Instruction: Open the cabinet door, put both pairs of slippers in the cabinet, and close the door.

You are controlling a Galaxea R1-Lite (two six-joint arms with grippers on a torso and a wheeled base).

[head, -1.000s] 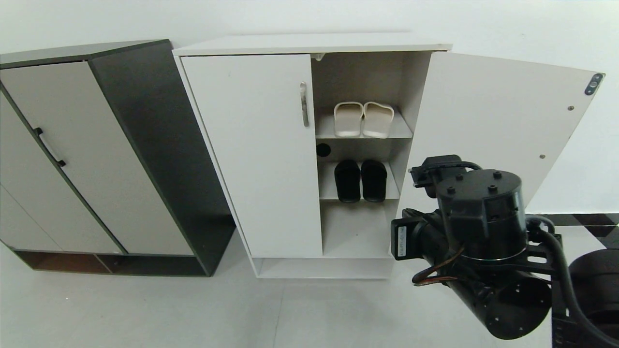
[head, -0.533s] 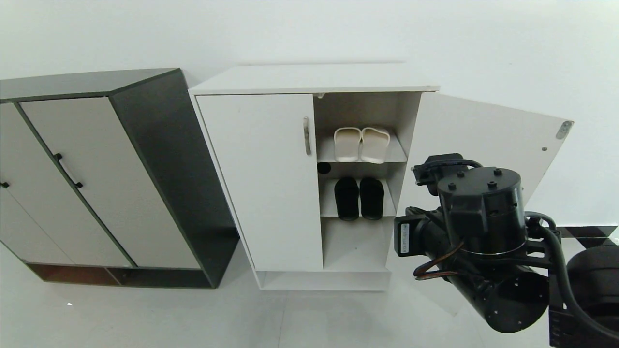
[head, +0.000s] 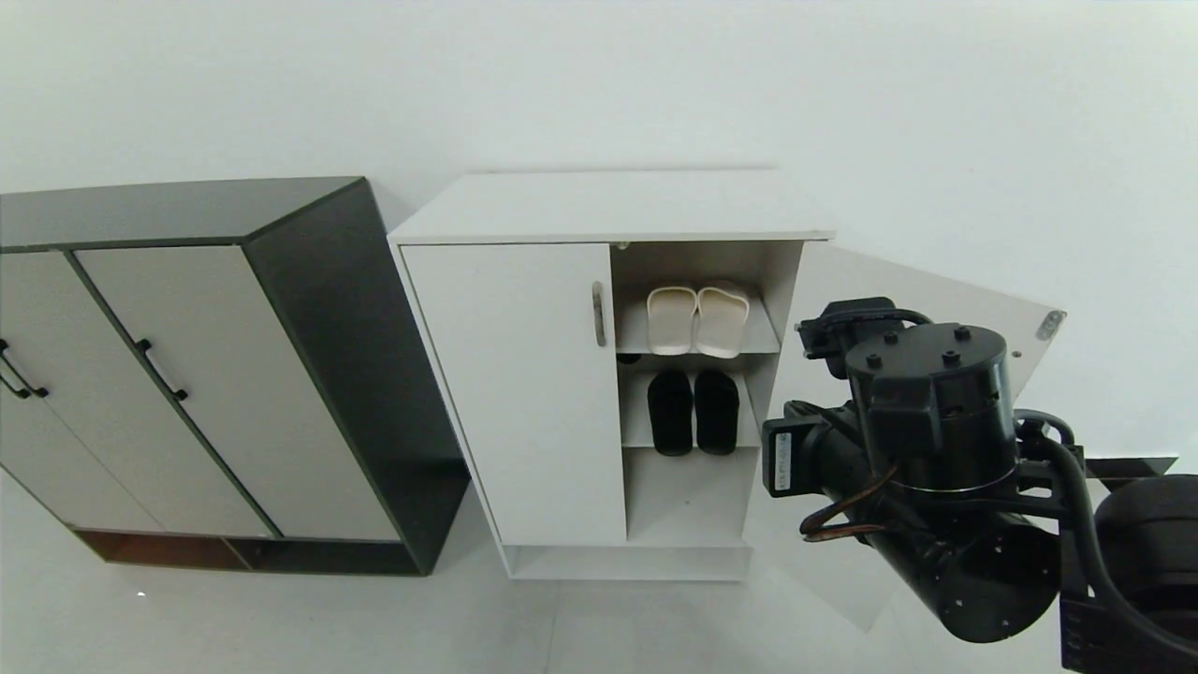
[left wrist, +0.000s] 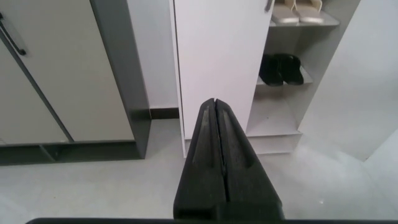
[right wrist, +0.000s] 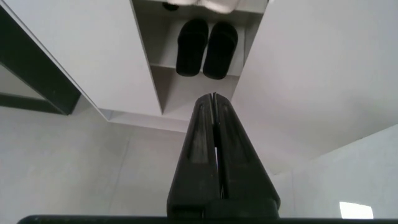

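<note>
The white cabinet [head: 608,201] stands against the wall with its left door [head: 519,384] closed. Its right door [head: 945,301] is swung wide open. A white pair of slippers [head: 697,320] lies on the upper shelf and a black pair [head: 693,412] on the shelf below. My right arm is in front of the open door, at the head view's lower right. My right gripper [right wrist: 215,106] is shut and empty, off the floor, pointing toward the black slippers [right wrist: 207,48]. My left gripper [left wrist: 214,109] is also shut and empty, facing the closed door [left wrist: 217,56].
A dark grey cabinet [head: 309,374] with pale doors stands close beside the white one on its left. The lowest compartment [head: 688,491] of the white cabinet holds nothing. Bare grey floor [head: 374,627] stretches in front of both cabinets.
The head camera has pulled back, so both cabinets look smaller and lower in the picture. The slippers, the open door and my right arm keep their places.
</note>
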